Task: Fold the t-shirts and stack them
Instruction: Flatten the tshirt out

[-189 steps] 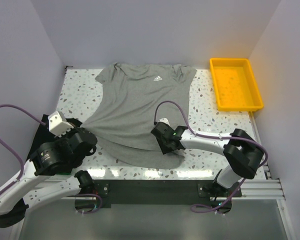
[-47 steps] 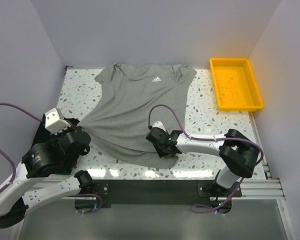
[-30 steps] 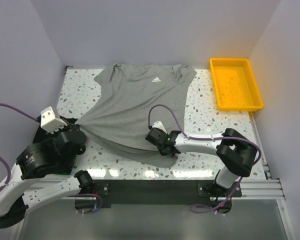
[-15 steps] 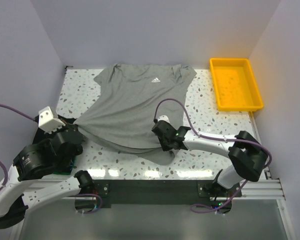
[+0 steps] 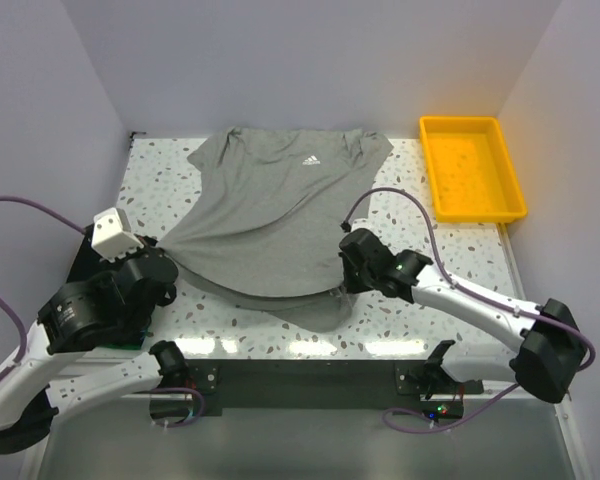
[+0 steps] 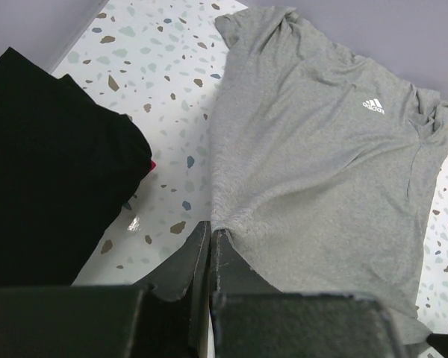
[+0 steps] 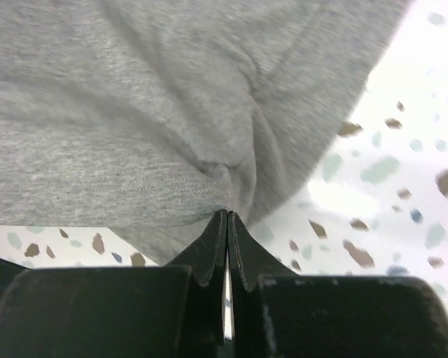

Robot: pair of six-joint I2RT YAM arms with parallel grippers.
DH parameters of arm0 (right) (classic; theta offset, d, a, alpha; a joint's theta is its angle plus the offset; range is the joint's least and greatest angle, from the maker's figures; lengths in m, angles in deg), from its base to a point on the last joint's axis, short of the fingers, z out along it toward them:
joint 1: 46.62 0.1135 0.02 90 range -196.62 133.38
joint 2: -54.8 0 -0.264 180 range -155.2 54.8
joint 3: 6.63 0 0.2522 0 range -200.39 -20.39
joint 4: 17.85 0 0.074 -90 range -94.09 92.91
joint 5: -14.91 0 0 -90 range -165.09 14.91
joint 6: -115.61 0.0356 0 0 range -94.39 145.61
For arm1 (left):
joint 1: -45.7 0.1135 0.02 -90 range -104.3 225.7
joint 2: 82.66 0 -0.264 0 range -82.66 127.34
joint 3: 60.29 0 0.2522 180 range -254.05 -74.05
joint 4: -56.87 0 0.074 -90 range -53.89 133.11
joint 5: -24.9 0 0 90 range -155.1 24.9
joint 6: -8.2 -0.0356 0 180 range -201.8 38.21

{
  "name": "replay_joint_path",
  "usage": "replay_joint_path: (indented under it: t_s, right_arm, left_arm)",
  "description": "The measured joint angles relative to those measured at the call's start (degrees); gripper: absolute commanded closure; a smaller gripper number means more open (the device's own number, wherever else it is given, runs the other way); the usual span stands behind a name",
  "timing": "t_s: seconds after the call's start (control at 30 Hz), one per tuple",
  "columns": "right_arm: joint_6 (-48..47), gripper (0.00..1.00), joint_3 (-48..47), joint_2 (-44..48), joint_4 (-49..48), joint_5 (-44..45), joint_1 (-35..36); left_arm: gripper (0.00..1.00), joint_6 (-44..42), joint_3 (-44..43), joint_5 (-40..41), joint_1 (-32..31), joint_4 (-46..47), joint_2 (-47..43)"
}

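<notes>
A heather-grey t-shirt [image 5: 280, 205] with a small white chest logo [image 5: 314, 160] lies spread on the speckled table, collar toward the back wall. My left gripper [image 5: 160, 248] is shut on its lower left hem corner; in the left wrist view the left gripper [image 6: 210, 227] pinches grey fabric [image 6: 321, 164] at its tips. My right gripper [image 5: 348, 280] is shut on the lower right hem, and the right wrist view shows the right gripper [image 7: 227, 215] with bunched grey cloth [image 7: 134, 134] at its tips. A folded black t-shirt [image 6: 52, 164] lies left of the grey one.
A yellow plastic tray [image 5: 435, 190] stands at the back right of the table [image 5: 410, 220]. Walls close in the left, back and right sides. The black t-shirt [image 5: 82, 258] sits at the table's left edge, under my left arm.
My right gripper has closed on the grey shirt's hem and shifted right, its arm swinging outward. The left gripper keeps its grip and has barely moved.
</notes>
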Motion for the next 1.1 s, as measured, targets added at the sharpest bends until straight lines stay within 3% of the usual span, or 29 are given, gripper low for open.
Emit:
replay_joint_path:
  t_s: [0.2,0.47,0.87,1.1]
  right_arm:
    - [4.3,1.0,-4.2,6.0,12.4,7.1,0.0]
    - [5.8,1.0,-18.2,11.8,24.3,14.0,0.0]
    - [4.0,1.0,-28.7,12.0,33.9,18.1,0.0]
    - [2.9,0.99,-32.5,12.0,36.6,19.9,0.0]
  left_arm:
    - [1.0,-1.0,0.0,-0.4,0.0,0.7,0.8]
    - [1.0,-4.5,-4.7,1.2,0.0,1.9,2.6]
    - [0.99,-12.3,-15.3,6.9,0.0,5.3,3.2]
    - [0.97,-17.3,-16.3,6.7,0.0,8.4,3.4]
